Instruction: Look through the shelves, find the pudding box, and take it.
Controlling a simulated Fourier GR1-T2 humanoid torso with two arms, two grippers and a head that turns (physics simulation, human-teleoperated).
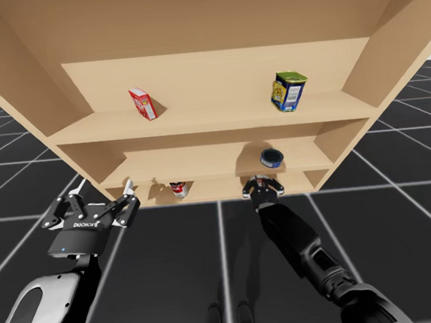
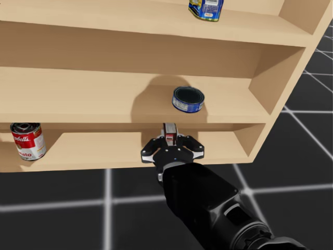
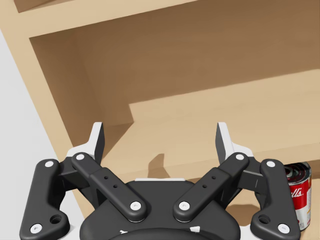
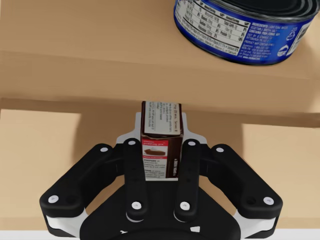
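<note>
- Light wooden shelf unit (image 1: 212,120): three tiers, open front. I'm working at the mouth of the bottom tier.
- Right gripper (image 2: 170,140): fingers narrow, clamped from both sides on the small dark-brown cardboard pudding box (image 4: 161,125). It's at the front edge of the bottom tier.
- Left gripper (image 3: 160,145): fingers spread wide, nothing between them. It's parked outside the shelf's left end.
- Tall blue-and-yellow can (image 1: 288,91): top tier, right side, not relevant.
- Red-and-white can (image 2: 28,140): bottom tier, well to the left of the right gripper.
- Red carton (image 1: 142,103): top tier, left side, tilted.
- Flat blue tin (image 2: 188,99): middle tier, just above the right gripper. It's a collision risk if I lift straight up.
- Pudding box handling: it stands upright between the fingers, held low on its two broad faces with the top half sticking out.
  - I judge it light, with thin walls that crush easily and smooth printed card that's a bit slippery.
  - I'd use moderate squeeze across the broad faces and no twisting.
  - I'd pull it out level, under the middle board.
</note>
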